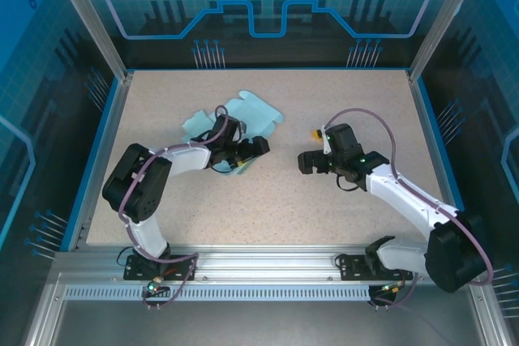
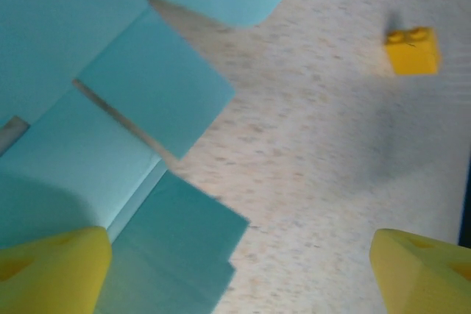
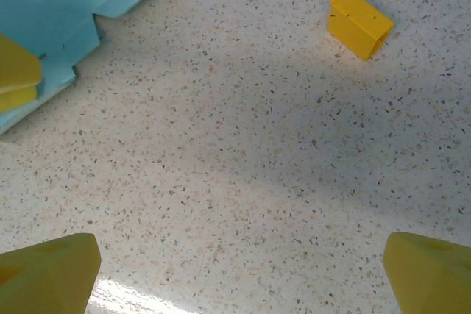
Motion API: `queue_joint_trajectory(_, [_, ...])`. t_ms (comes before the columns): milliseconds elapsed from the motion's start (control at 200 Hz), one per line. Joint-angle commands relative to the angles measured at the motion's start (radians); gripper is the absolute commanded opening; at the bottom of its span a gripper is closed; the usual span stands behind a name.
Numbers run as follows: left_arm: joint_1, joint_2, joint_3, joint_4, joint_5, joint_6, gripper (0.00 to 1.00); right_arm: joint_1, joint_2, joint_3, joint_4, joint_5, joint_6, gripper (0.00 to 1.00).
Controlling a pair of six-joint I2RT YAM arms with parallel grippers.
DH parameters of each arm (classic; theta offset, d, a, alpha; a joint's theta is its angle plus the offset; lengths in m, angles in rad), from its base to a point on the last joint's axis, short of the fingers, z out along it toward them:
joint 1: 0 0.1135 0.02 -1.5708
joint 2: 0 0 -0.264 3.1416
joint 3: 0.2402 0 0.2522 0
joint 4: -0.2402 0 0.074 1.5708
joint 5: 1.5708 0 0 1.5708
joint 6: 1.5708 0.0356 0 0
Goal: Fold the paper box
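From above we see the box (image 1: 243,115) as an unfolded sheet left of centre on the table (image 1: 276,208). The left wrist view adds its flaps and creases — left fingers (image 2: 51,270) spread, one over the card. Right fingers (image 3: 48,270) gape above bare table — yellow block (image 3: 359,23) ahead.

I see paper box (image 2: 147,93): thin pale-blue card, matt, smooth, creased. Tabletop (image 3: 243,145): beige, speckled, stone-like, faint sheen. Yellow block (image 3: 359,23): smooth plastic. Right gripper (image 3: 239,255) pads (image 3: 51,273): matt yellow. Front rail (image 1: 268,265): brushed metal.
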Motion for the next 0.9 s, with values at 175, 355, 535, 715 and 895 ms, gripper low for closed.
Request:
queue_joint_trajectory(175, [0.052, -0.075, 0.096, -0.138, -0.029, 0.102, 0.94, -0.023, 0.090, 0.069, -0.047, -0.050, -0.034, 1.00])
queue_joint_trajectory(355, [0.165, -0.126, 0.059, -0.149, -0.092, 0.114, 0.93, -0.093, 0.128, 0.114, -0.082, -0.215, -0.202, 1.00])
queue_joint_trajectory(535, [0.244, -0.176, 0.017, -0.182, -0.288, 0.137, 0.95, -0.179, 0.139, 0.130, -0.121, -0.362, -0.298, 0.99])
queue_joint_trajectory(715, [0.312, -0.126, 0.010, -0.182, -0.360, 0.127, 0.95, -0.227, 0.127, 0.113, -0.101, -0.390, -0.297, 0.98])
queue_joint_trajectory(895, [0.315, -0.045, 0.027, -0.172, -0.311, 0.110, 0.94, -0.239, 0.092, 0.086, -0.087, -0.366, -0.299, 0.98])
